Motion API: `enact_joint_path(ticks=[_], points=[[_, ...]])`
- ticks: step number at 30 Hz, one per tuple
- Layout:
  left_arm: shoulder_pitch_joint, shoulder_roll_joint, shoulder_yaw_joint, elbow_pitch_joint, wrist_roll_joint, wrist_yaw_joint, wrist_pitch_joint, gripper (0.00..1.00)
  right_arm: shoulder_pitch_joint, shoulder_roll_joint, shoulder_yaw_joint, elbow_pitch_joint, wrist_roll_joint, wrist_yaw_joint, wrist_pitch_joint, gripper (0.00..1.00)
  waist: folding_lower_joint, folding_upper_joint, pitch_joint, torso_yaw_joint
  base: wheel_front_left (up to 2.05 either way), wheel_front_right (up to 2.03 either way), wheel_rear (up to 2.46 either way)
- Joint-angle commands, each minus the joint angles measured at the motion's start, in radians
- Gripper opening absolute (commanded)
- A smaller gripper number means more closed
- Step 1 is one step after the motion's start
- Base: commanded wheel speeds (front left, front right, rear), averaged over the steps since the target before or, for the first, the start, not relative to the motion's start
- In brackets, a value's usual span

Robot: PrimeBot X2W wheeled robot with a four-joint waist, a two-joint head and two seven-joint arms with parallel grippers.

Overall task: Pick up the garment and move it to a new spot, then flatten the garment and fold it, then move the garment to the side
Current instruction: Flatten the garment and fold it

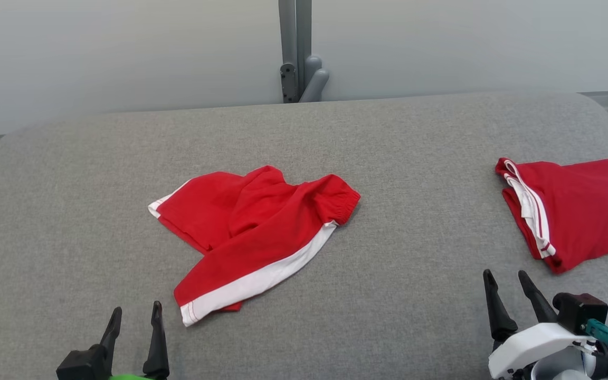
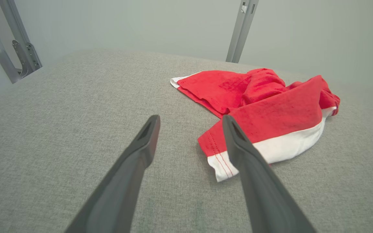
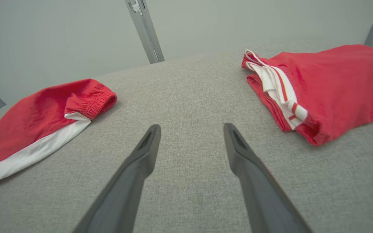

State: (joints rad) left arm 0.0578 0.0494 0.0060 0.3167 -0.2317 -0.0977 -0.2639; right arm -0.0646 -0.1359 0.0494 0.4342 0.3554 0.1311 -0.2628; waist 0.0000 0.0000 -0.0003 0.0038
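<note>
Grey cloth is covering the counter [image 1: 388,148]. From the head, a crumpled red garment with a white side stripe [image 1: 251,232] is lying mid-counter, and a folded red garment with white trim [image 1: 573,211] is sitting at the right. My left hand [image 1: 136,307] and right hand [image 1: 504,273] are hovering released. From the left wrist, the crumpled red garment [image 2: 264,106] is lying just ahead. From the right wrist, my fingers [image 3: 134,174] are pointing between both garments.

The table [image 1: 72,211] wears coarse-woven, matt grey cloth. The garment [image 1: 251,221] is soft matt red cloth with a white band. The left end effector [image 2: 190,123] and right end effector [image 3: 191,131] look like smooth, matt dark plastic.
</note>
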Motion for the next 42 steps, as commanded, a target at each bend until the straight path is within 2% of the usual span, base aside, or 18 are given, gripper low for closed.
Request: enact_joint_path(ticks=[1, 15, 21, 28, 35, 42], points=[[0.016, 0.003, 0.007, -0.007, 0.008, -0.001, 0.000, 1.00, 0.013, 0.002, -0.005, -0.007, -0.009, -0.001, -0.002, 1.00, 0.0000, 0.0000, -0.018, -0.017, 0.00, 0.00, 0.00], [0.039, 0.003, -0.011, -0.023, 0.005, 0.002, 0.000, 1.00, 0.020, 0.025, -0.008, -0.028, -0.030, -0.001, -0.002, 1.00, 0.0000, 0.0000, -0.013, -0.016, 0.00, 0.00, 0.00], [-0.004, 0.003, -0.054, 0.018, -0.040, -0.012, 0.000, 1.00, -0.016, 0.030, 0.030, -0.022, -0.028, -0.001, -0.002, 1.00, 0.0000, 0.0000, 0.038, -0.001, 0.00, 0.00, 0.00], [-0.063, 0.004, -0.123, 0.084, -0.087, -0.028, 0.000, 1.00, -0.100, 0.035, 0.116, 0.016, -0.020, -0.001, -0.002, 1.00, 0.0000, 0.0000, 0.107, 0.026, 0.00, 0.00, 0.00], [-0.130, 0.003, -0.170, 0.136, -0.113, -0.033, 0.000, 1.00, -0.239, 0.035, 0.241, 0.117, -0.009, -0.001, -0.002, 1.00, 0.0000, 0.0000, 0.177, 0.070, 0.00, 0.00, 0.00], [-0.171, 0.004, -0.242, 0.146, -0.126, -0.033, 0.000, 1.00, -0.350, 0.028, 0.302, 0.211, 0.009, -0.001, -0.002, 1.00, 0.0000, 0.0000, 0.229, 0.115, 0.00, 0.00, 0.00]])
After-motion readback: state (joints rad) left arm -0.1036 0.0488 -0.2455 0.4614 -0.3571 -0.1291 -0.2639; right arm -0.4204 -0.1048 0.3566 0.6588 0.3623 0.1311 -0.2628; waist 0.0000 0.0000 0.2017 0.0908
